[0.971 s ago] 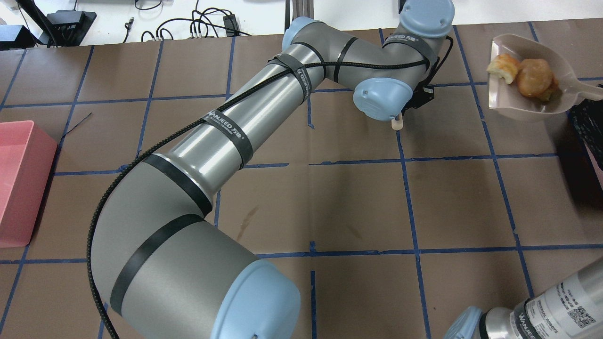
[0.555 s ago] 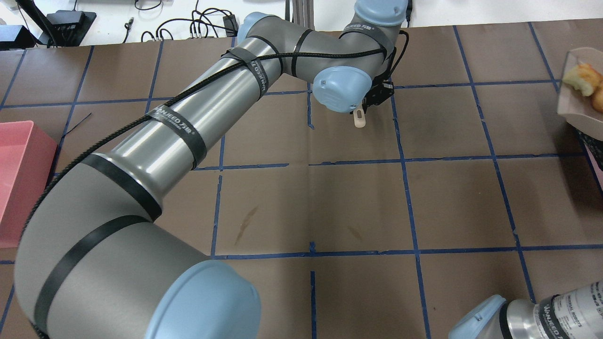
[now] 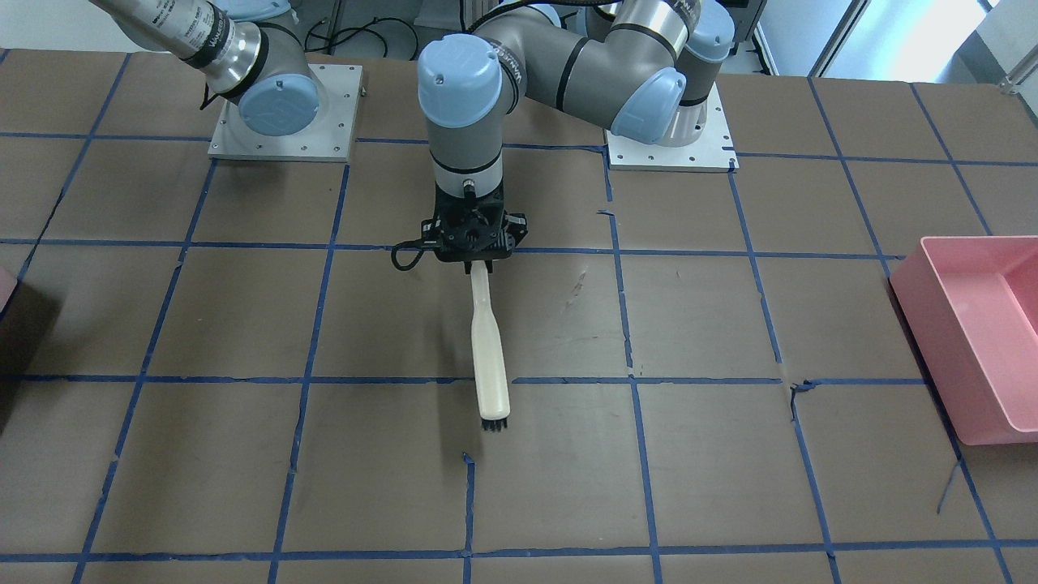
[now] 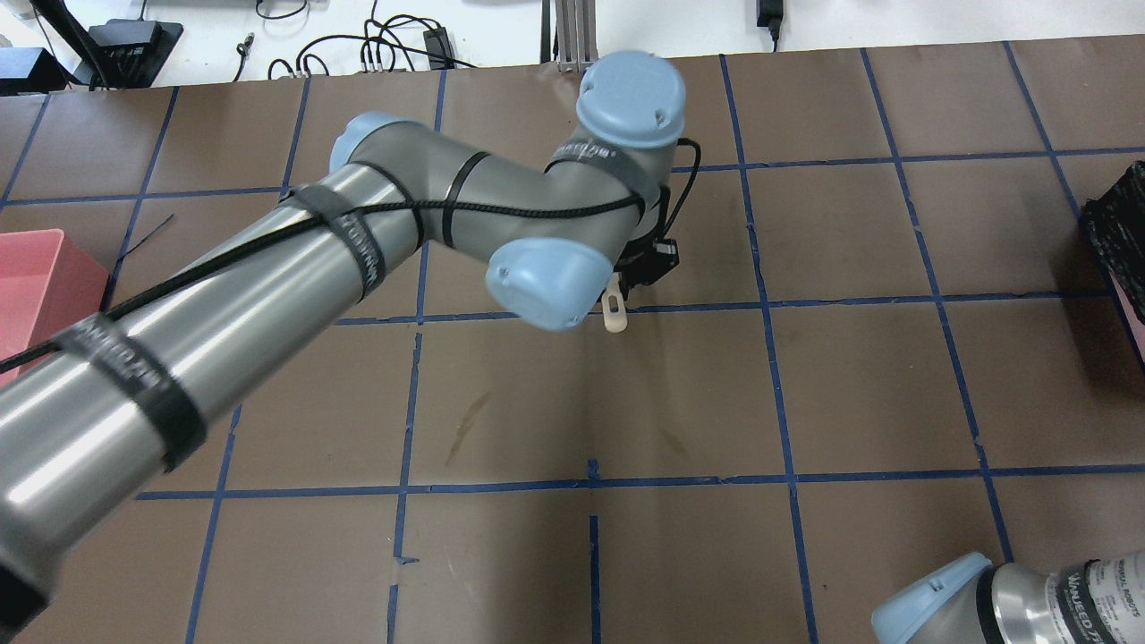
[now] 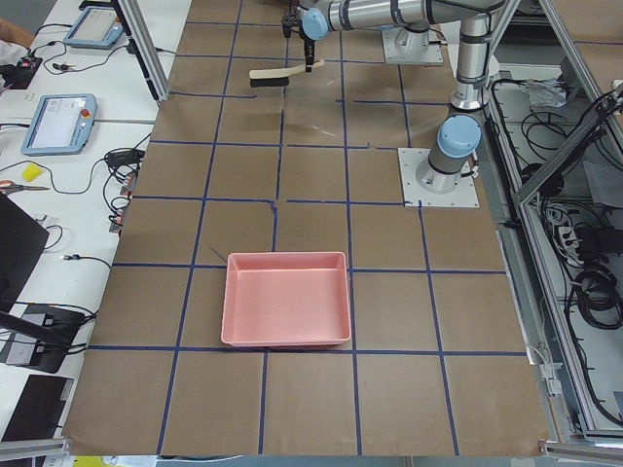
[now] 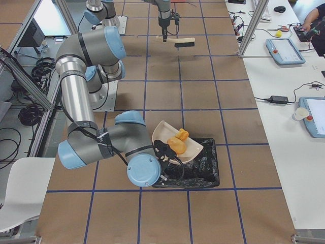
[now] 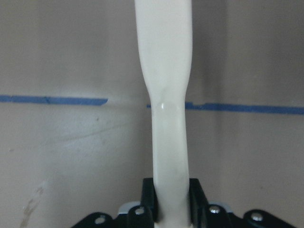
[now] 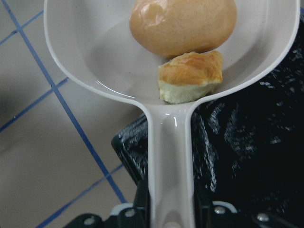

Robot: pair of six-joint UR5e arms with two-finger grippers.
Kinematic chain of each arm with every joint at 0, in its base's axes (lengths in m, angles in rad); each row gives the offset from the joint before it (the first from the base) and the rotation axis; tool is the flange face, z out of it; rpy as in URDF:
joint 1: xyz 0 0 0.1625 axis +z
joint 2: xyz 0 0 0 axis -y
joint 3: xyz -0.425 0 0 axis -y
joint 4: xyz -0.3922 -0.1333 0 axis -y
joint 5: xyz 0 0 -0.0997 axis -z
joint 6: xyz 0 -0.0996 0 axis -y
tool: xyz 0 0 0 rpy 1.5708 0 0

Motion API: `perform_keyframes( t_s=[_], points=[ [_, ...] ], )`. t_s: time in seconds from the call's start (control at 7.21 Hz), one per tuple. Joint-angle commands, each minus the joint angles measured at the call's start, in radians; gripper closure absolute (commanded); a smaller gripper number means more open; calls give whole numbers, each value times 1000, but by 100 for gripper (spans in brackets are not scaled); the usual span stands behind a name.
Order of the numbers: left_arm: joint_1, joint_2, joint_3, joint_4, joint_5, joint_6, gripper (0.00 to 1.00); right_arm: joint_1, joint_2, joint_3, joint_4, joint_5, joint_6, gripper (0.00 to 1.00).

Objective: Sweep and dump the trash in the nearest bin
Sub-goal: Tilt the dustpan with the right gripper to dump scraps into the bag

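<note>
My left gripper (image 3: 474, 246) is clamped on the thin handle end of the cream plastic brush (image 3: 489, 357), holding it bristles-down above the middle of the brown gridded table (image 3: 730, 487). My right gripper (image 8: 170, 211) is closed around the handle of the beige plastic dustpan (image 8: 90, 52), tilted over the black-lined bin (image 8: 251, 156) near the table's right end. And there's the trash: the tan-brown potato-shaped lump (image 8: 183, 23) and the orange-yellow crusty chunk (image 8: 190, 76) sit touching in the pan, the chunk right by the handle.

Orange-yellow crusty chunk (image 8: 190, 76) sits at the handle-end rim of my beige plastic dustpan (image 8: 95, 47), tan-brown potato-shaped lump (image 8: 183, 23) touching it. Pan hangs tilted over the black-lined bin (image 8: 247, 142). Cream-handled, black-bristled brush (image 3: 489, 349): level above the table (image 3: 730, 487) middle.
</note>
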Motion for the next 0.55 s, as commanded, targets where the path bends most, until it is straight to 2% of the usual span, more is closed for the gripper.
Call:
perform_keyframes(
  t_s=[0.0,0.14,0.42],
  points=[
    [-26,51,-176,136,-3,-65,99,-1,16,-7,-135,-82,-12,100],
    [-78,42,-176,133,2,-61,99,8,22,-4,-199,-127,-28,100],
    [-121,43,-184,133,6,8,99,40,24,-4,-238,-217,-67,100]
  ],
)
